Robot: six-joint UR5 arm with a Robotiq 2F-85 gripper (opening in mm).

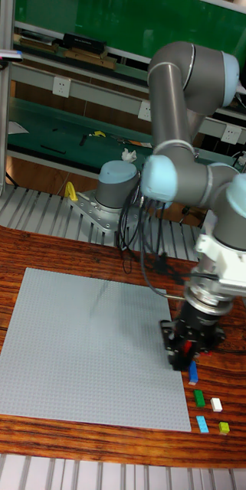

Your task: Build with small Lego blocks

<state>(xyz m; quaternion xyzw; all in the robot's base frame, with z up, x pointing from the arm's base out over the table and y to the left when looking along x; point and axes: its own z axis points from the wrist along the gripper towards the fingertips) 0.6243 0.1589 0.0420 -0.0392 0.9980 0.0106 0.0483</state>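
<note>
Nothing was built yet: the grey baseplate (84, 344) lay bare, loose bricks (207, 402) waited beside it on the desk (31, 237), and the tool (185, 354) hovered there, its grip state indiscernible.

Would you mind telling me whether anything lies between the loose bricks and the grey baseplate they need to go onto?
Only the gripper itself. It hangs low at the grey baseplate's right edge, just beyond the blue brick. The green brick, white brick and others have bare table beside the plate.

My black end effector (188, 354) hangs over a reddish wood-grain worktop (31, 241). The studded baseplate (84, 344) is grey. Beside it lie blue (193, 372), green (200, 396), white (216, 404), light-blue (203, 424) and lime (224, 428) bricks.
</note>
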